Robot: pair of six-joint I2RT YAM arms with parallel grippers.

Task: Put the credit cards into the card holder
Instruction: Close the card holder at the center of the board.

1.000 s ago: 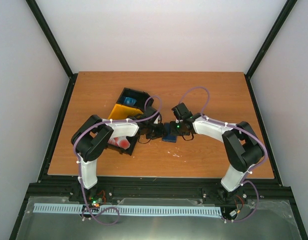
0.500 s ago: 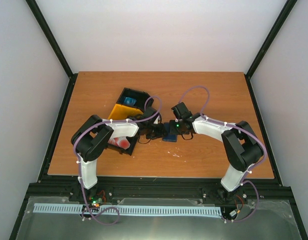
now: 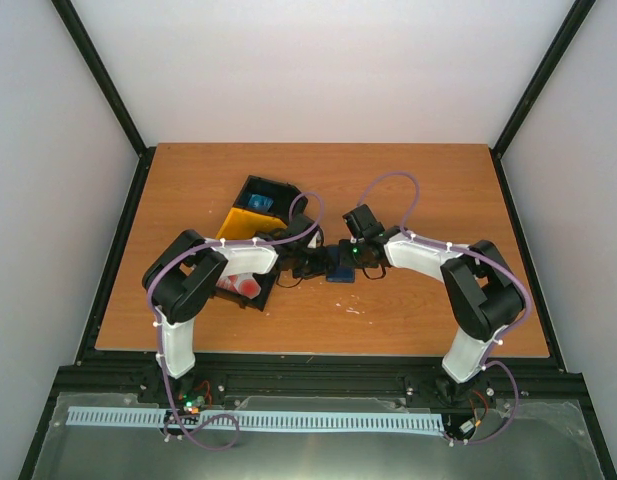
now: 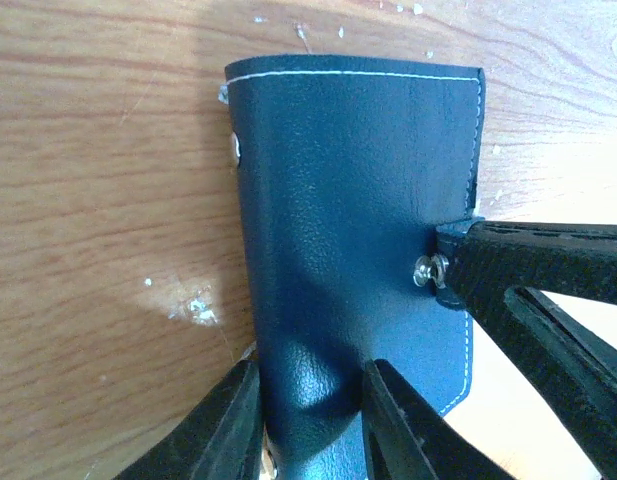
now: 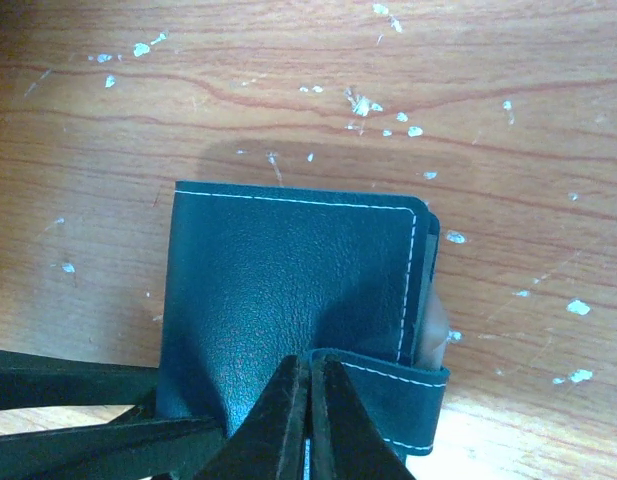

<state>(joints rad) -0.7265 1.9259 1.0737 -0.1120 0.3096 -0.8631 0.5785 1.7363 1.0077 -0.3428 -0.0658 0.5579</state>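
The card holder [image 3: 339, 266] is a dark blue wallet lying folded on the table between both grippers. In the left wrist view my left gripper [image 4: 306, 420] is part open, its fingers around the card holder's bulging folded edge. My right gripper [image 5: 309, 420] is shut, its tips pinching the end of the snap tab [image 5: 398, 395] that wraps round the card holder [image 5: 278, 280]. The metal snap stud [image 4: 428, 268] shows beside the right fingers [image 4: 533, 270]. The red and white packages lie in a bin under the left arm, partly hidden.
A black and yellow bin [image 3: 250, 212] with something light blue inside stands behind the left arm. White flecks mark the wooden table [image 3: 408, 190]. Black frame rails run along the table's sides.
The right arm has shifted slightly to the left towards the card holder. Both grips look unchanged.
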